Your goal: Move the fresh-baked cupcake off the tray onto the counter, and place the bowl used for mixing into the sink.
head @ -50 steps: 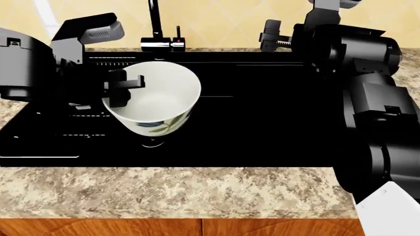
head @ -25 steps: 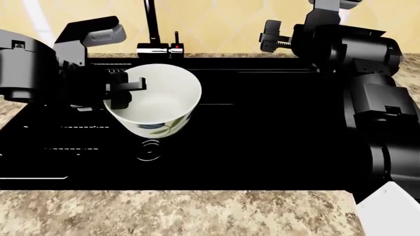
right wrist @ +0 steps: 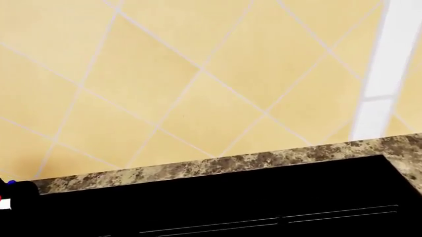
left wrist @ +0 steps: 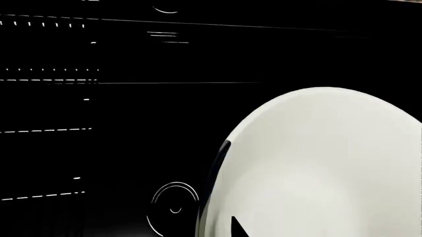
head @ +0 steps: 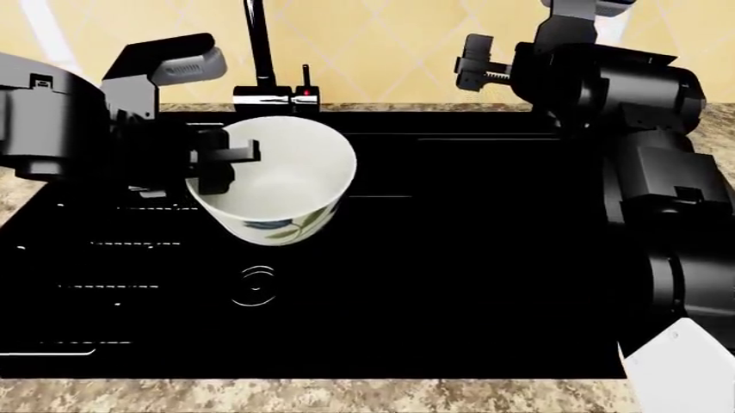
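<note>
The white bowl (head: 281,172) with blue-green leaves on its side hangs upright above the black sink (head: 483,258), over its left half. My left gripper (head: 220,163) is shut on the bowl's left rim, one finger inside and one outside. In the left wrist view the bowl's pale inside (left wrist: 323,163) fills the near corner, with a dark fingertip (left wrist: 238,229) against it. The drain (head: 253,286) lies below and slightly in front of the bowl. My right gripper (head: 477,64) is raised by the back wall, its jaws unclear. The cupcake and the tray are out of view.
The black-and-chrome faucet (head: 262,82) stands just behind the bowl. Ribbed drainer lines (head: 103,258) run along the sink's left side. The granite counter (head: 344,396) borders the sink in front and behind (right wrist: 218,165), under a yellow tiled wall (right wrist: 197,74).
The head view has moved forward over the sink, so the counter's front strip has slid to the bottom edge. The bowl stays in my left gripper, now farther from the drain in the picture.
</note>
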